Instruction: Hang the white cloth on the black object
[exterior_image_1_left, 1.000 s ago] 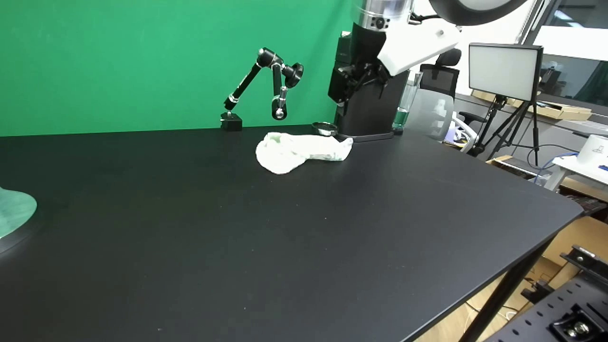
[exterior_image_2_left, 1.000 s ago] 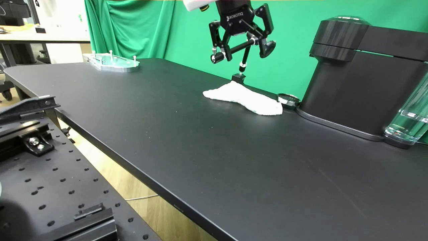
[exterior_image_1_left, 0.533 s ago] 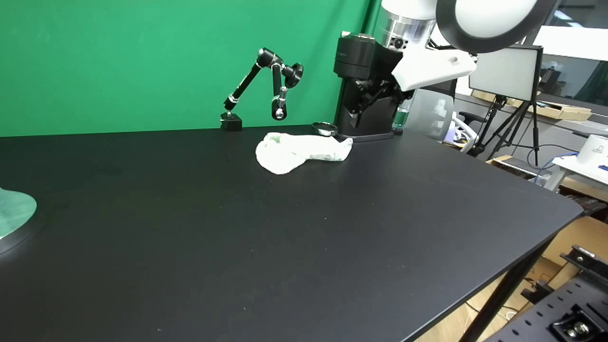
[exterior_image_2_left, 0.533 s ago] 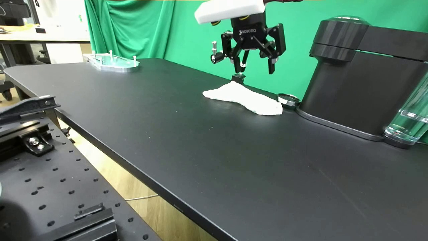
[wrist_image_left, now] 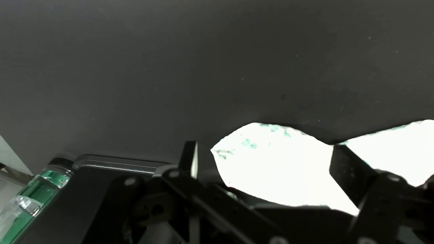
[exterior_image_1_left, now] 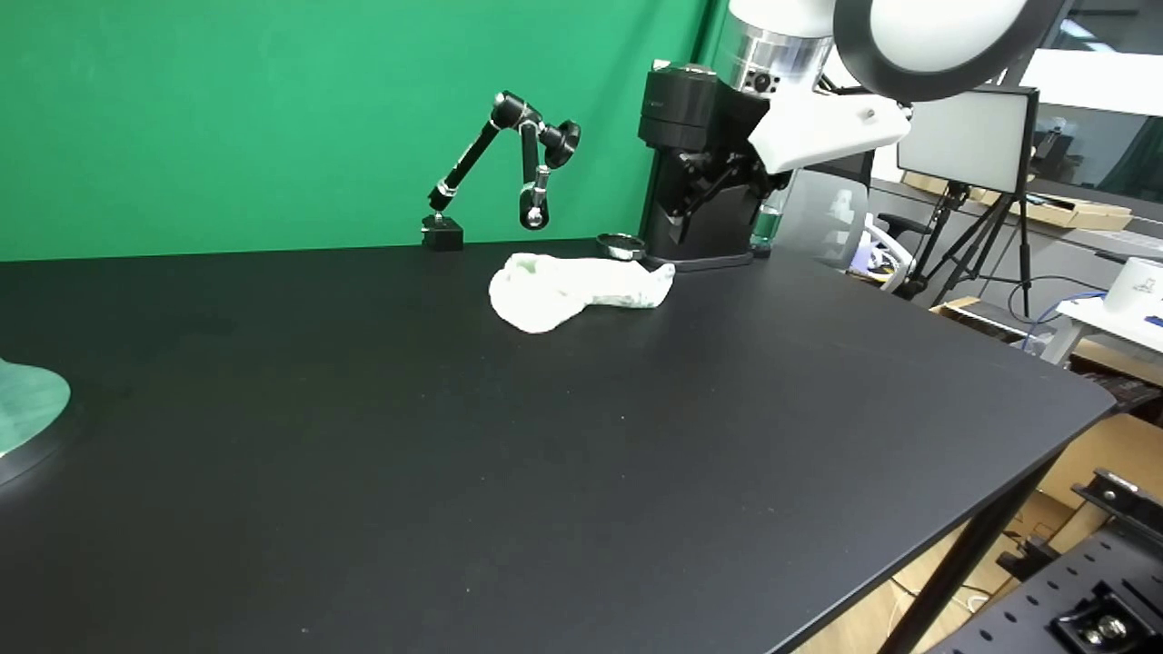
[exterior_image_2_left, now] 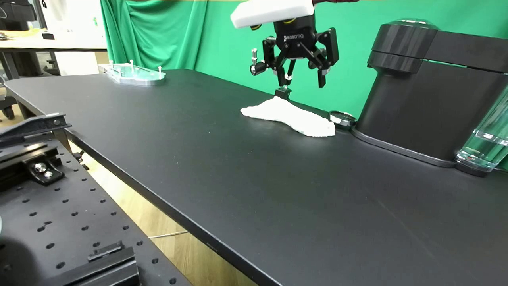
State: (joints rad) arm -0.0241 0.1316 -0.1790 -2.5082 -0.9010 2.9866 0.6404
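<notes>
Broad tabletop [exterior_image_2_left: 254,190] separates white cloth [exterior_image_2_left: 291,116] from near edge [exterior_image_2_left: 171,204].

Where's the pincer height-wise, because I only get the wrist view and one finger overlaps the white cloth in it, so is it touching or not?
Observer: Not touching. Both exterior views show a gap between the pincer and the white cloth.
Operator: Okay, and what black thing could I hang the cloth on?
Observer: Most likely the black jointed stand; in both exterior views it stands at the back edge of the table.
Operator: Is its outer end lying down or raised?
Observer: Raised. In an exterior view, the green backdrop shows beneath the outer end.
</notes>
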